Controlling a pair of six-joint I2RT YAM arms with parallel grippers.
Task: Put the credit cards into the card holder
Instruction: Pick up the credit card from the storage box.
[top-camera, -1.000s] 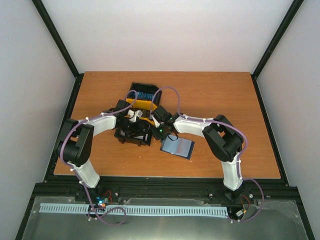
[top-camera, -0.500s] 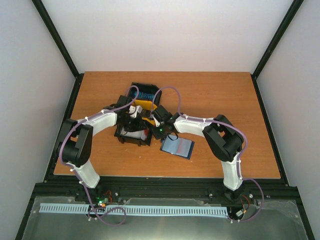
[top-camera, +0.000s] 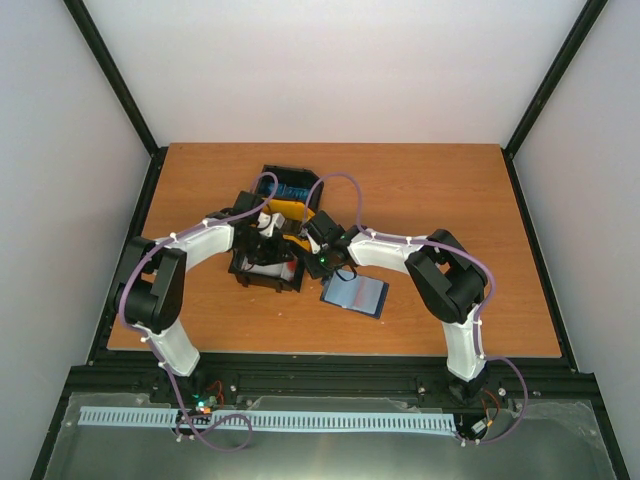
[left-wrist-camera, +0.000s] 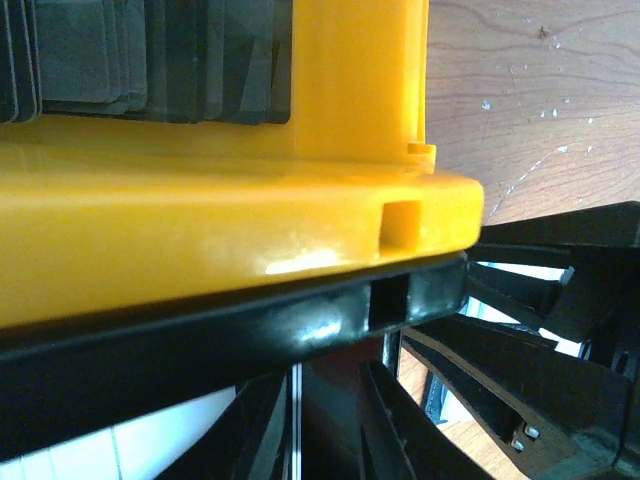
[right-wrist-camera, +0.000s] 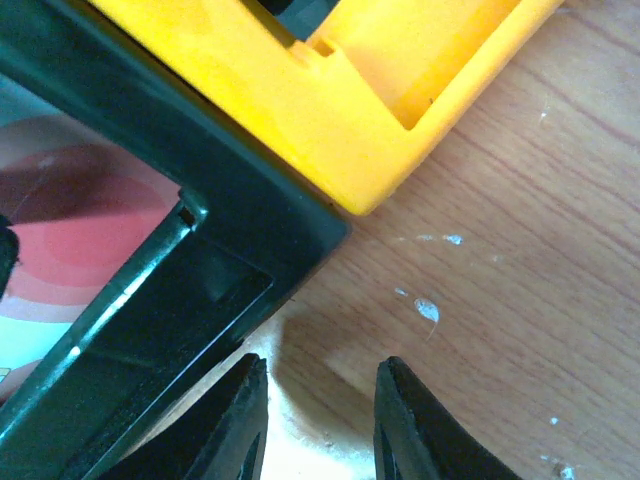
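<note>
Since one second earlier, the left gripper (top-camera: 262, 238) has shifted over the bin tray (top-camera: 290, 208), with the credit cards (top-camera: 266, 270) stacked directly beneath it. Its fingertips are hidden by the tray rim, so whether it grips one cannot be told. The right gripper (right-wrist-camera: 320, 385) stands part open and empty at the tray corner. The card holder (top-camera: 355, 293) lies open on the worktop (top-camera: 430, 190) just to the right of it. The cards are likely light, stiff and slick, so pinch one by an edge.
</note>
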